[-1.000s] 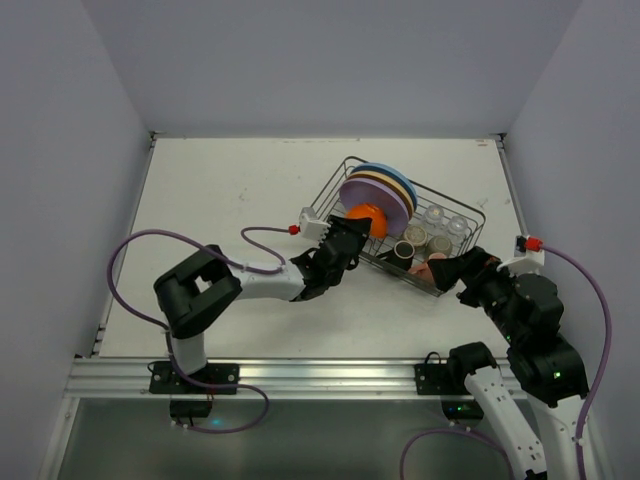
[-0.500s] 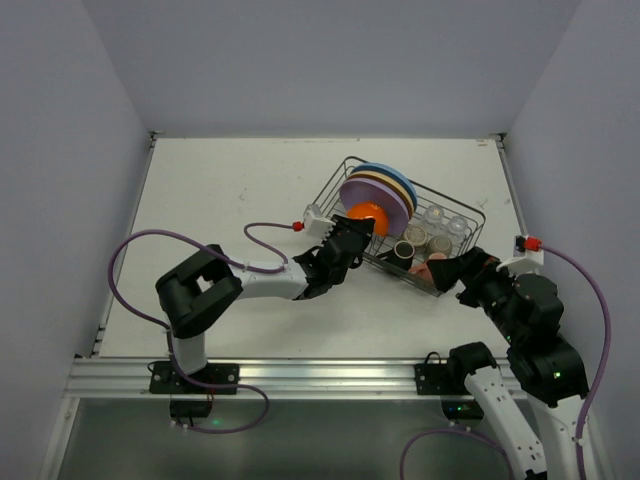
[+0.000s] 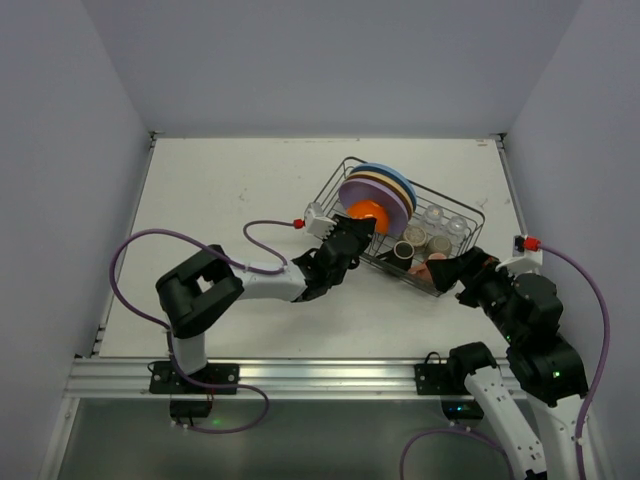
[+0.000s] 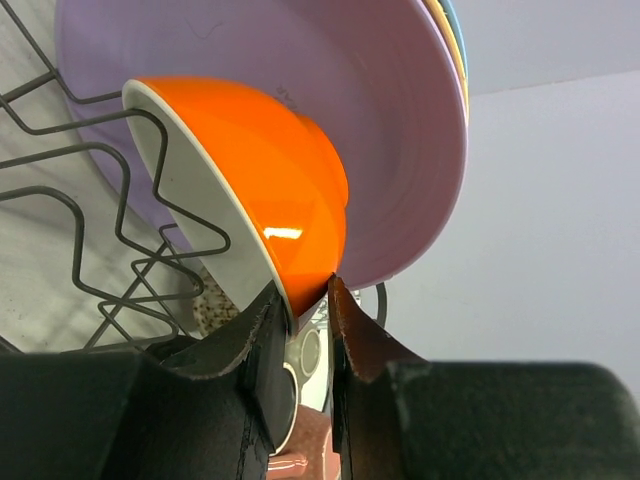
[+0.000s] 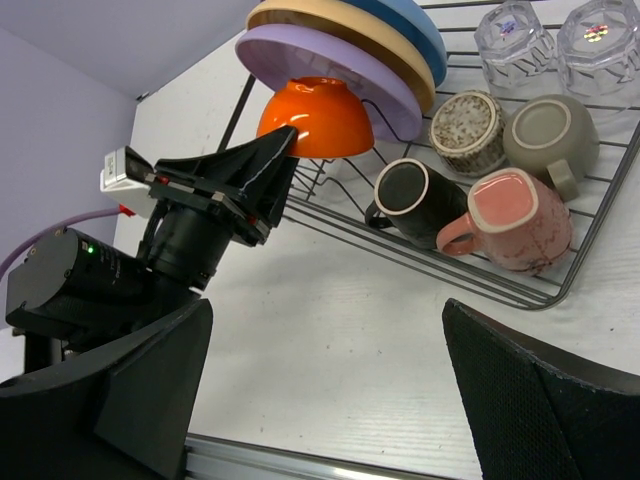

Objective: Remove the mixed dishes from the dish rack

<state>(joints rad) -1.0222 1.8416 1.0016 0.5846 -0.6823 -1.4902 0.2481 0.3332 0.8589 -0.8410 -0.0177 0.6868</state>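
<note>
The dish rack [image 3: 472,214] of black wire stands at the right middle of the table. Lilac [image 5: 385,90], tan and blue plates stand on edge in it. Against the lilac plate [image 4: 390,110] leans the orange bowl [image 4: 285,175], white inside. My left gripper [image 4: 302,292] is shut on the bowl's lower rim, one finger on the white inside, the other on the orange outside. My right gripper [image 5: 325,385] is open and holds nothing, hovering over the table by the rack's near right corner. A dark mug [image 5: 412,195] and a pink mug [image 5: 518,218] lie just beyond it.
A speckled cup, a grey mug and two clear glasses [image 5: 512,38] fill the rack's right end. Wavy wire dividers [image 4: 135,205] run under the bowl. The left arm's purple cable [image 3: 135,250] loops over the table's left side. Walls close in the table on three sides.
The left gripper's jaws have narrowed onto the orange bowl's rim. The left wrist has shifted slightly. The right arm has not moved.
</note>
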